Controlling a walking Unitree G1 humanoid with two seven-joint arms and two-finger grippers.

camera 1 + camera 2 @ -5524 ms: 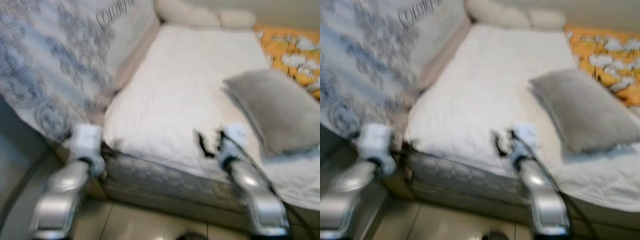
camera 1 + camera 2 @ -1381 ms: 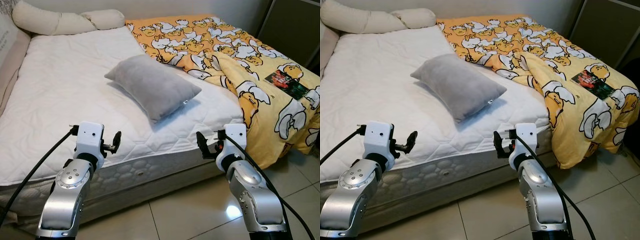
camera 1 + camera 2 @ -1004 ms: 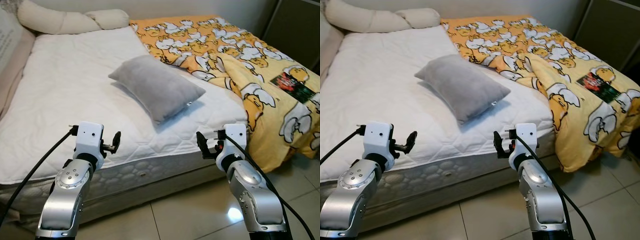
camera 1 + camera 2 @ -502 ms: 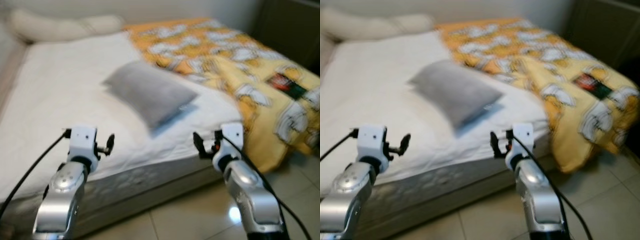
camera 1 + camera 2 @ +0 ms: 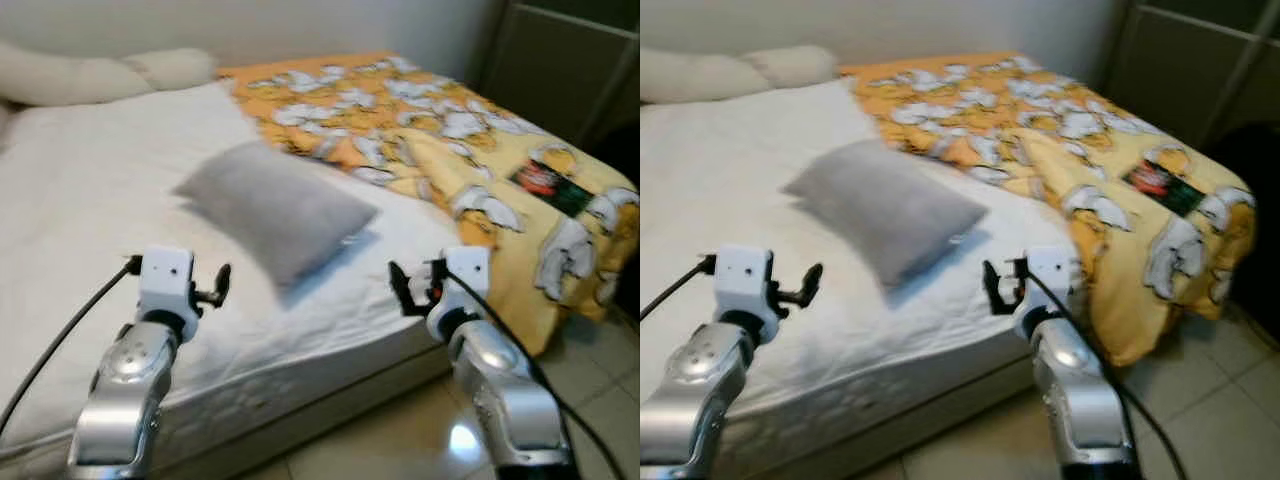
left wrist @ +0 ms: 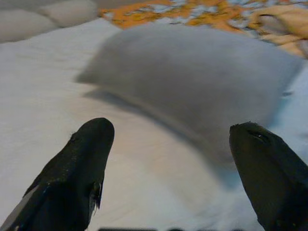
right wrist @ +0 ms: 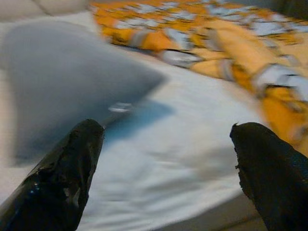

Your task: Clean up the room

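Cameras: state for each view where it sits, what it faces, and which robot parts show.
Left eye view, right eye view: head, looking down at the bed; both arms show, left gripper and right gripper open.
Left wrist view: looks along its fingers at the grey pillow.
Right wrist view: fingers, pillow, yellow blanket.
All share the pillow.

No text, label or number can be read anywhere in these views

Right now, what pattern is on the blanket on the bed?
The blanket is orange-yellow with white cartoon figures all over; clearest in the left eye view.
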